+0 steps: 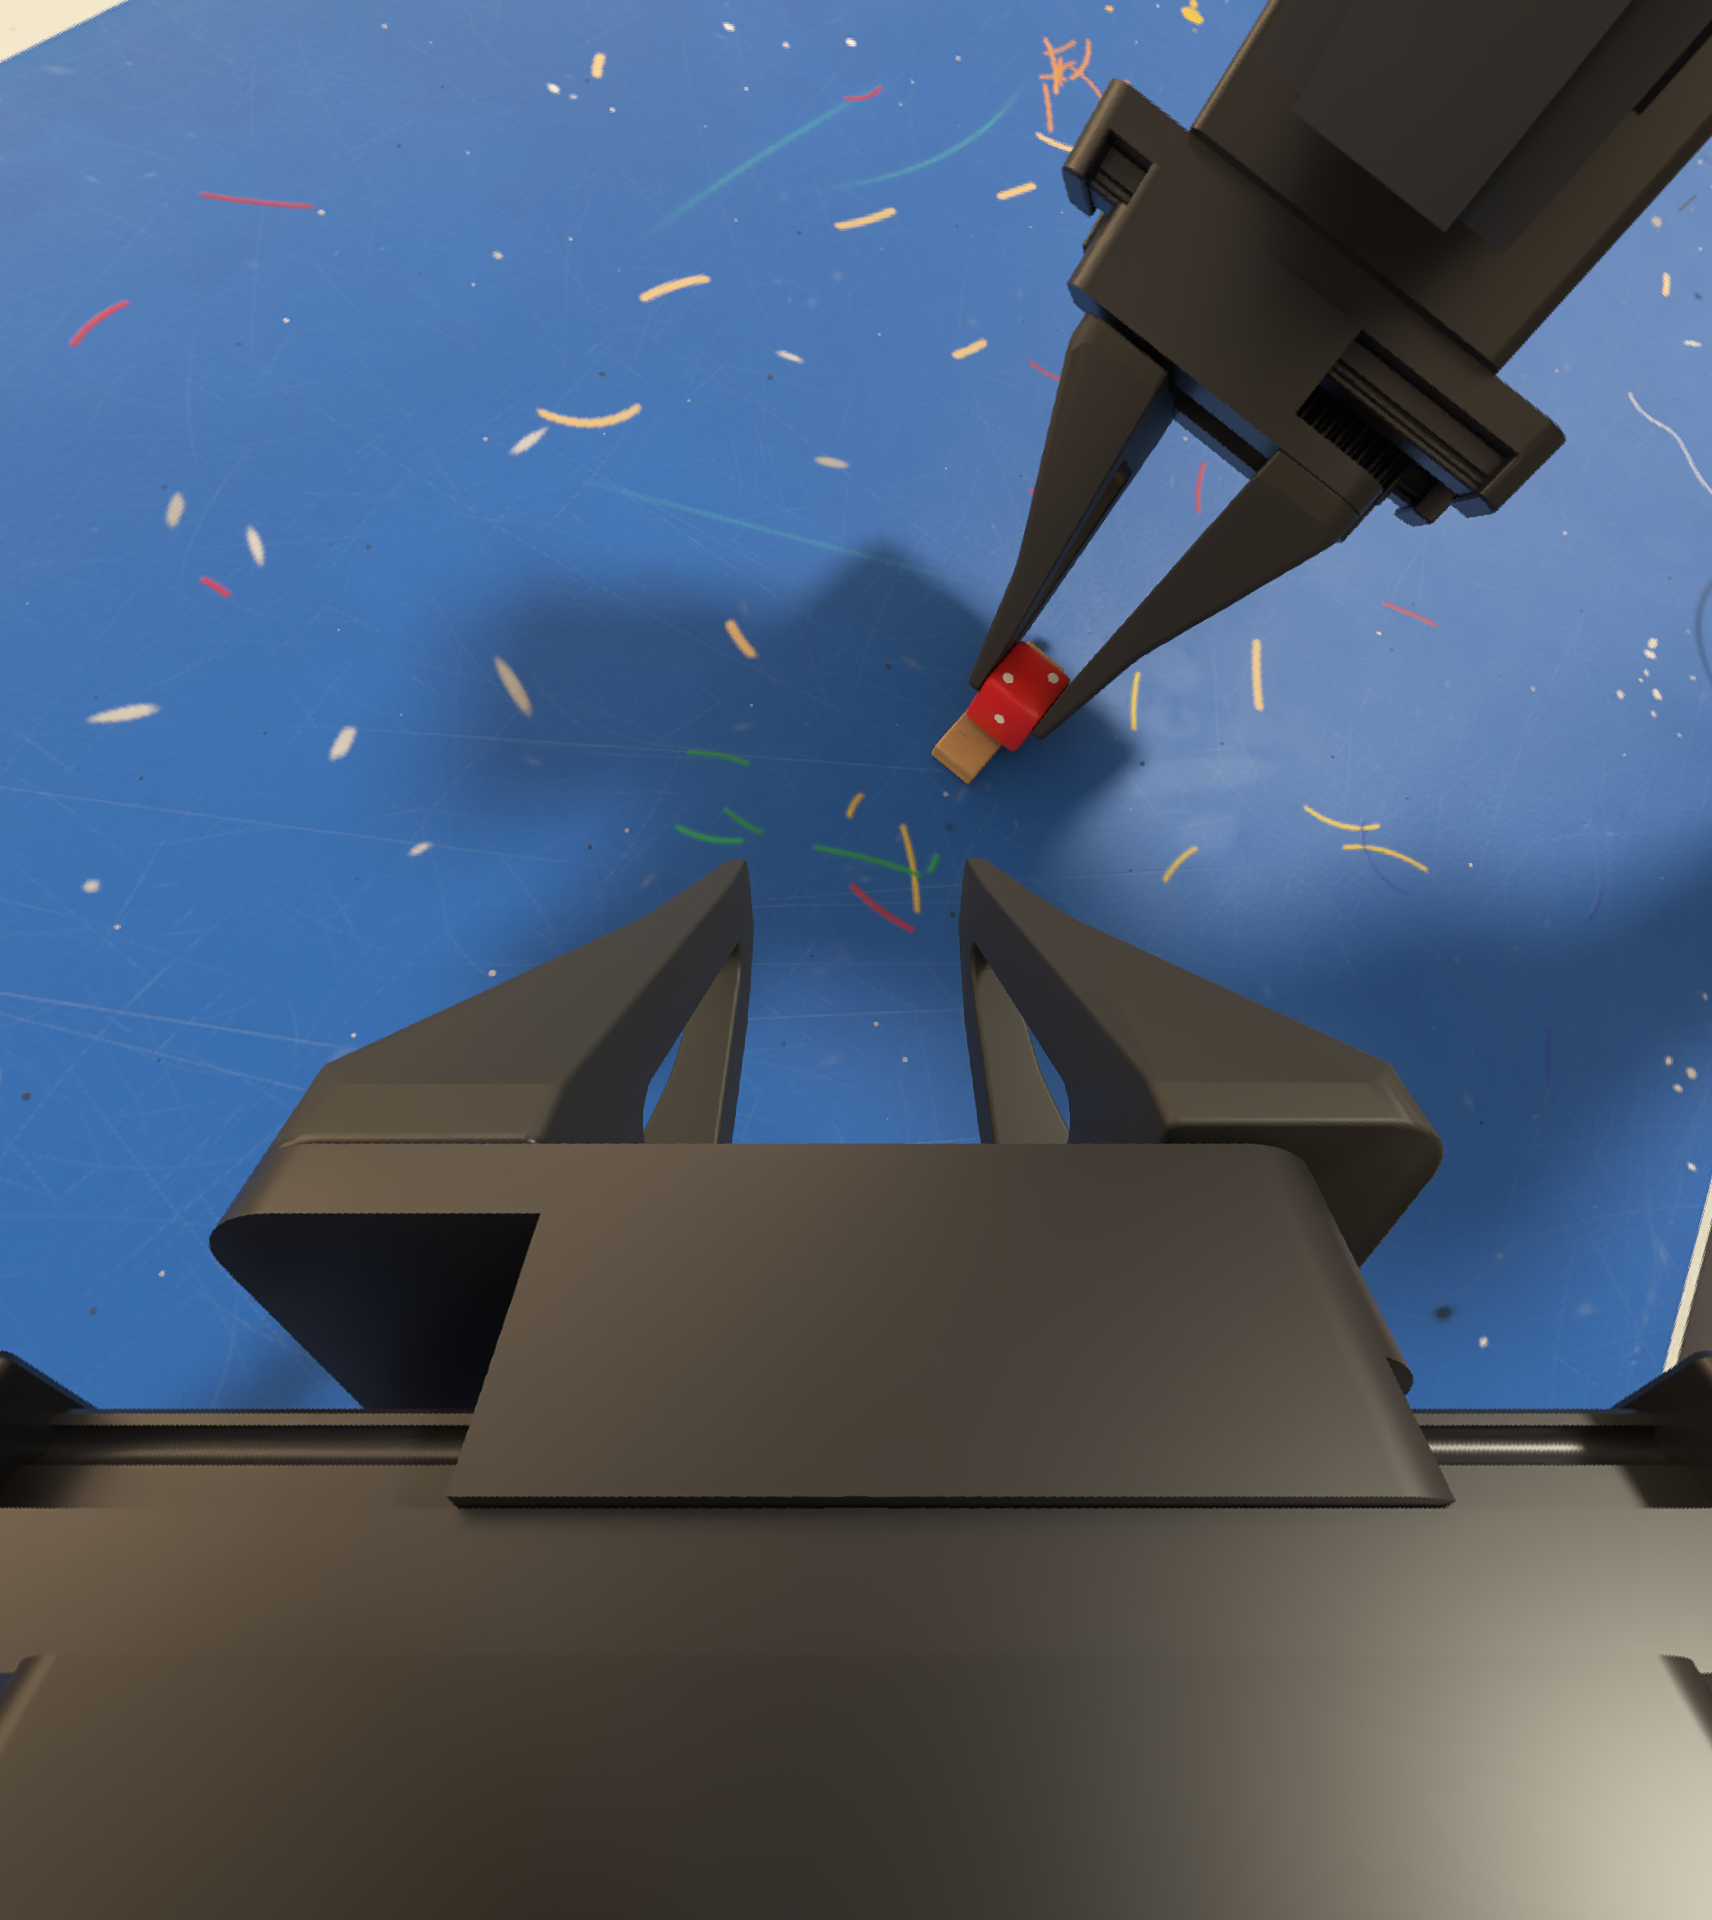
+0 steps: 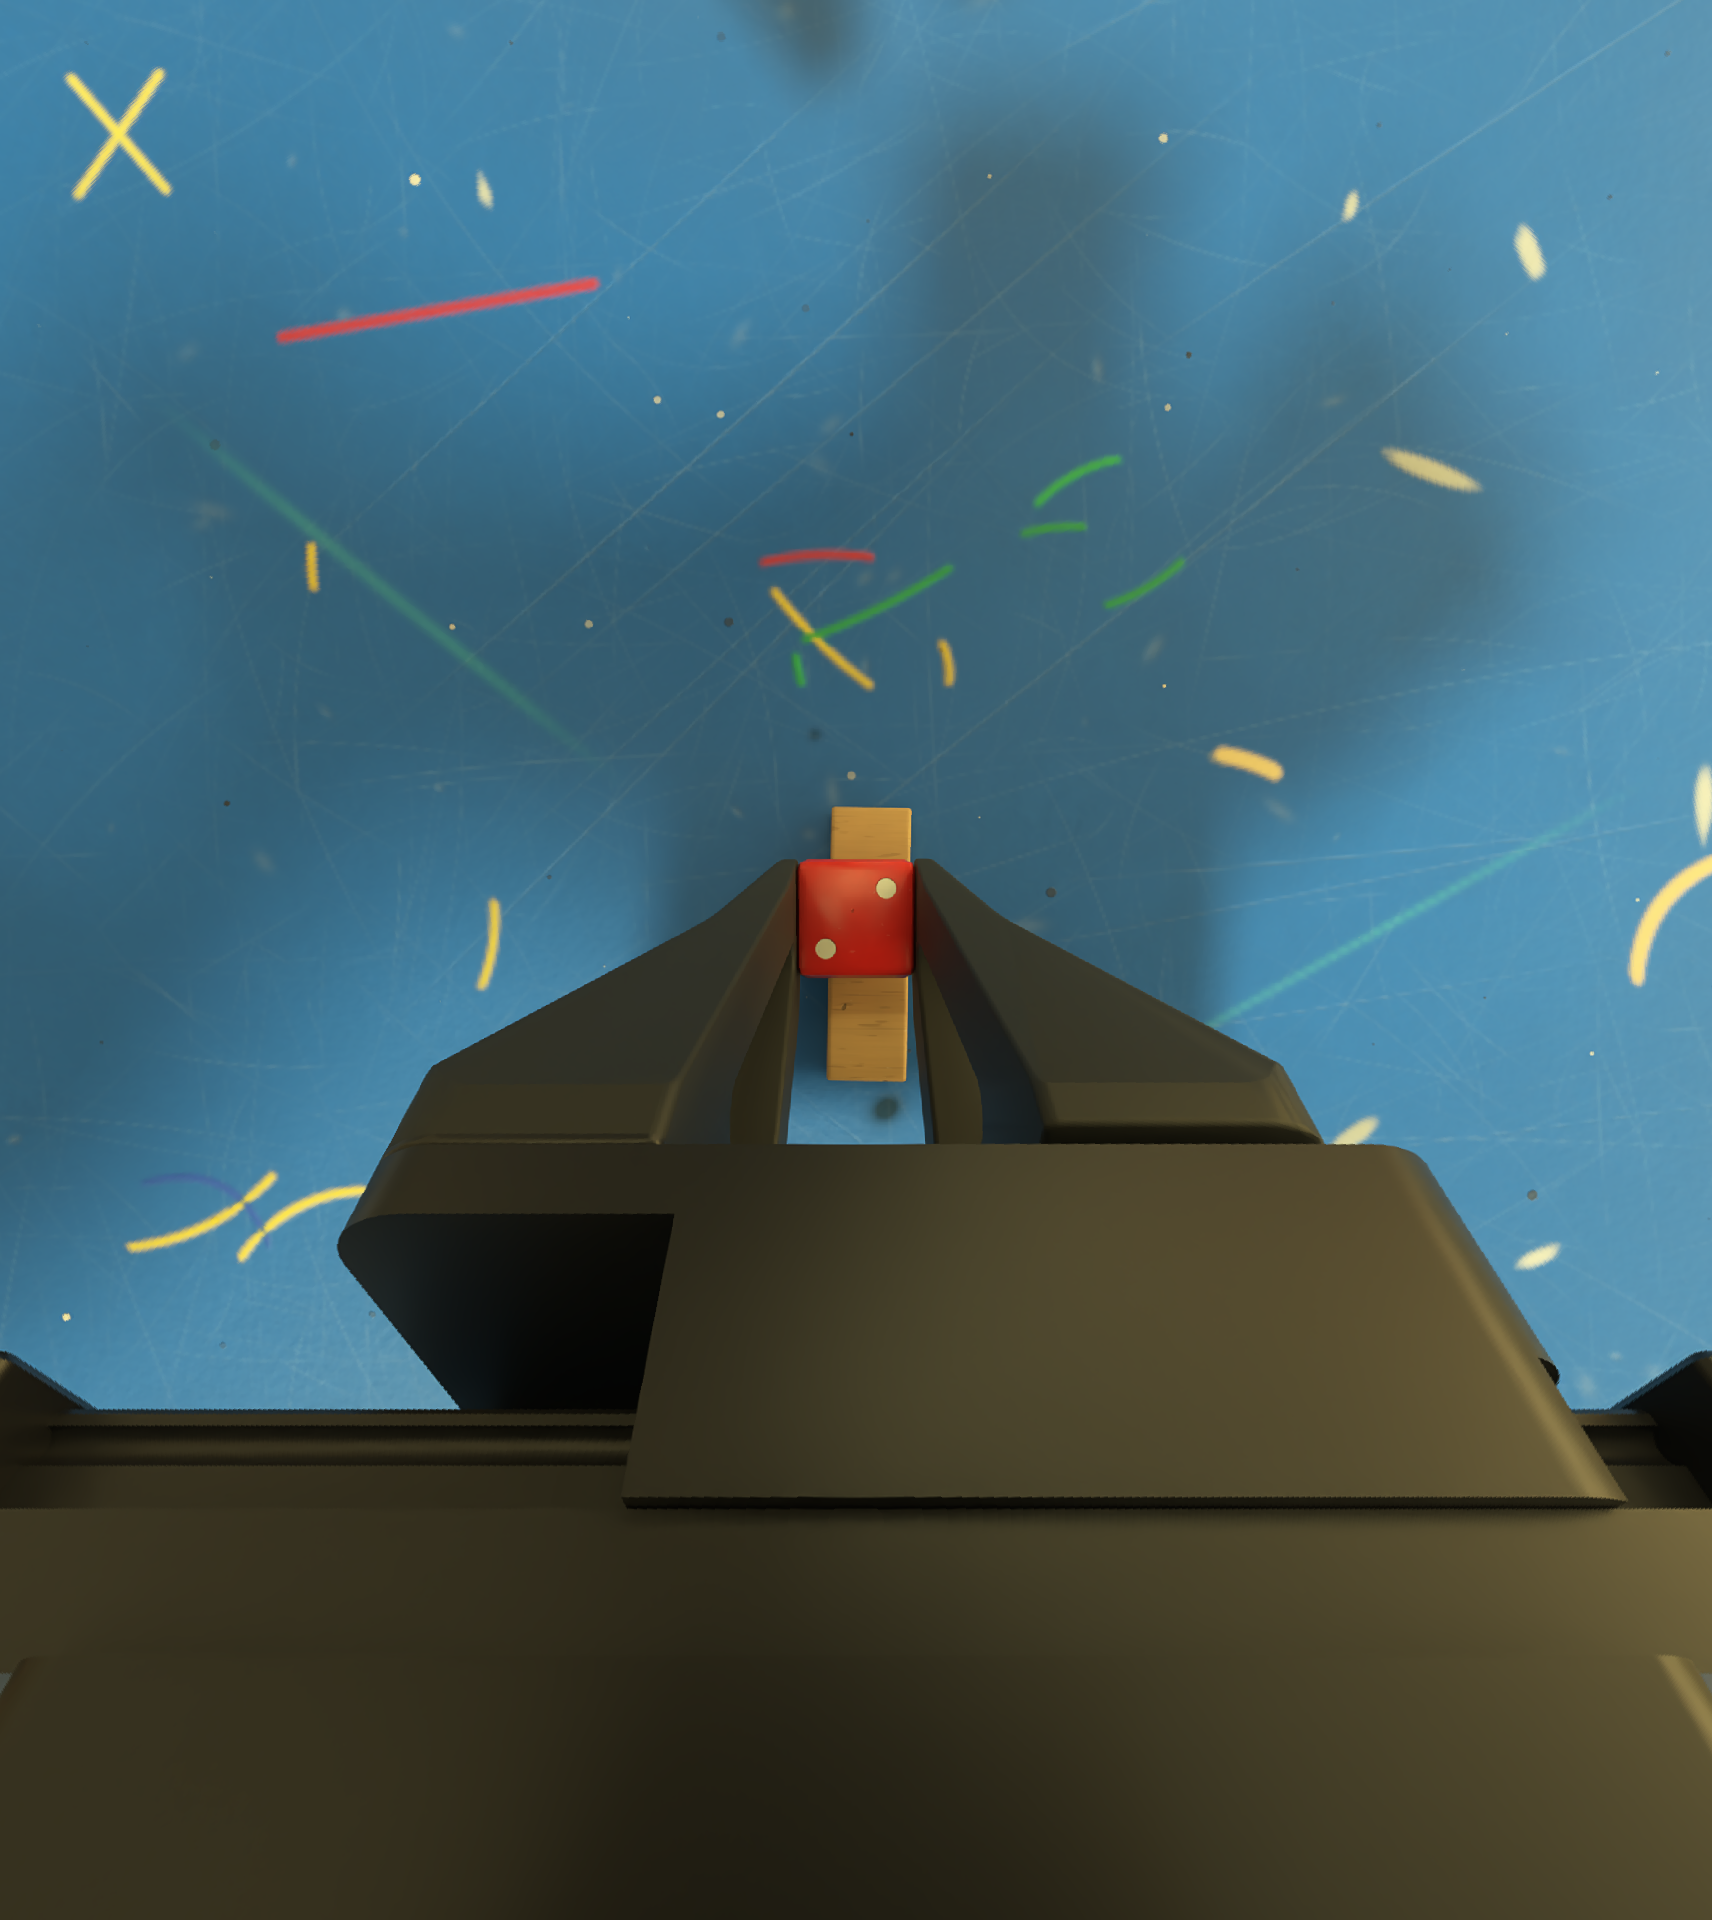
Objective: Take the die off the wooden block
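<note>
Nearest in the left wrist view, the left gripper (image 1: 855, 868) hovers above the blue mat (image 1: 312, 623) with a clear gap between its fingers and nothing in them; it seems parked out of the way, since the job in hand needs only one arm. Beyond its tips lies a cluster of green, red and yellow scribbles (image 1: 873, 862), and just past those the wooden block (image 1: 964, 750) rests flat on the mat, nearer the mat's right edge than its left and well away from every corner. The die (image 1: 1016, 694) is on or just over the block, and the right gripper (image 1: 1021, 694) reaches down from the far right corner, its two fingers narrowed so that each presses a side face of the die. The right wrist view confirms this: the right gripper (image 2: 855, 920) clamps the die (image 2: 855, 917) squarely from both sides, while the wooden block (image 2: 868, 1029) runs lengthwise between the fingers, showing before and beyond the die. Gripping across the block's narrow width probably lets the fingers reach the die without fouling the wood. Whether the die has left the block cannot be told. It is a small red cube with rounded edges and pale pips, two of them diagonal on its top face; the block is a plain tan slat, narrower than the die.
</note>
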Action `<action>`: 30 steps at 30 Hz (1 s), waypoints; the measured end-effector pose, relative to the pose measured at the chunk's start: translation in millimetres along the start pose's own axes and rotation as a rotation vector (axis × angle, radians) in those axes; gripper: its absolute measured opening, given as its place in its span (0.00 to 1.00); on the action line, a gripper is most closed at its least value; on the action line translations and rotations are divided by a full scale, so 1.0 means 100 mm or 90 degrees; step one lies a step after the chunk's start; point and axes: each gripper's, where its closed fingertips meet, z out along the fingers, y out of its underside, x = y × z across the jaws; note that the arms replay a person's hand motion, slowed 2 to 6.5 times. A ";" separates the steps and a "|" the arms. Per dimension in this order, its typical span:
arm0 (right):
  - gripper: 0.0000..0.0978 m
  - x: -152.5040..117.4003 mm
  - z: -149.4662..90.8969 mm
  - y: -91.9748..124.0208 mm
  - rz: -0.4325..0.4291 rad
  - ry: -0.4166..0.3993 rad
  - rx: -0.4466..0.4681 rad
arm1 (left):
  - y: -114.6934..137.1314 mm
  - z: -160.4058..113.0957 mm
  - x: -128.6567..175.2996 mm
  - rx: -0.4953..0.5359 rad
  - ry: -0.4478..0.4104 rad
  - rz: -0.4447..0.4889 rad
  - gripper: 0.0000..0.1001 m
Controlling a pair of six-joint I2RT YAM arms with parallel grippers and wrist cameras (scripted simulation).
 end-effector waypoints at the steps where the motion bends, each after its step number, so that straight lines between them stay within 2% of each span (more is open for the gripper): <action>1: 0.18 0.00 0.00 0.00 0.000 0.000 0.000 | 0.00 0.00 0.01 0.000 0.001 0.002 0.34; 11: 0.18 0.00 -0.02 0.02 0.002 -0.003 0.007 | -0.06 0.02 0.10 0.011 0.000 0.028 0.31; 30: 0.18 0.10 -0.13 0.01 0.012 0.007 0.029 | -0.24 0.01 0.12 0.053 -0.059 0.068 0.29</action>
